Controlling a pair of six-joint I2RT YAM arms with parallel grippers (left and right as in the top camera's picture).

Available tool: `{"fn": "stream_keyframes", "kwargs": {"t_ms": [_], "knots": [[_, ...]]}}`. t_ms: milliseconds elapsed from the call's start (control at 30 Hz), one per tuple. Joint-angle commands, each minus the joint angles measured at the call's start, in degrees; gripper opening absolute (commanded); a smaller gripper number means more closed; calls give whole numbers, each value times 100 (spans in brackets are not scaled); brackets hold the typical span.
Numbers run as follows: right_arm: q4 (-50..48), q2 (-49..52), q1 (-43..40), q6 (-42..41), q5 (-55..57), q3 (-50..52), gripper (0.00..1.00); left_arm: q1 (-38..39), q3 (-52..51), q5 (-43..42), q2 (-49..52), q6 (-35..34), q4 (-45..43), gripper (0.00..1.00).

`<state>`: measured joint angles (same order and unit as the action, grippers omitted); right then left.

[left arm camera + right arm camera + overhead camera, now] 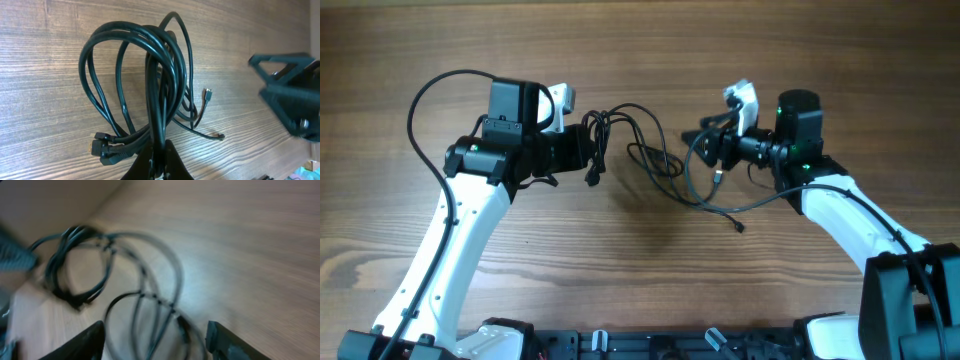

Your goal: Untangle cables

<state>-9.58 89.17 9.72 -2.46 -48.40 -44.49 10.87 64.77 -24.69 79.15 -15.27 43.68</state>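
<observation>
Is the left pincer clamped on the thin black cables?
Yes, the left pincer pinches the bundle of thin black cables between its shut fingers.

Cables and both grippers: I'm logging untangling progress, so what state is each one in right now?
cables, tangled in overlapping loops, one bunch pinched.
left gripper, fingers shut on the cables.
right gripper, fingers open, strands lie beyond them ungripped; view blurred.
loose plug end, free, held by neither gripper.
</observation>
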Motion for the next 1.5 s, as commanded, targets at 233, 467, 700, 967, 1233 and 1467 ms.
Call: {"fn": "stream_keyframes", "kwargs": {"t_ms": [233,467,700,967,1233,1467], "knots": [[763,52,1045,2874,26,-39,84,26,-4,9,-42,-214,-321,4],[778,63,1908,3248,1622,-39,85,28,-4,9,-42,-409,-358,4],[761,435,1969,3224,2758,-39,69,28,-4,9,-42,-496,-380,4],[656,643,1969,2898,3104,-39,4,28,-4,9,-42,-494,-378,4],[374,616,1969,2437,3150,-42,4,28,-4,11,-42,-492,-376,4],[278,-39,1969,2133,3206,-52,4,26,-4,13,-42,-490,-354,4]]}}
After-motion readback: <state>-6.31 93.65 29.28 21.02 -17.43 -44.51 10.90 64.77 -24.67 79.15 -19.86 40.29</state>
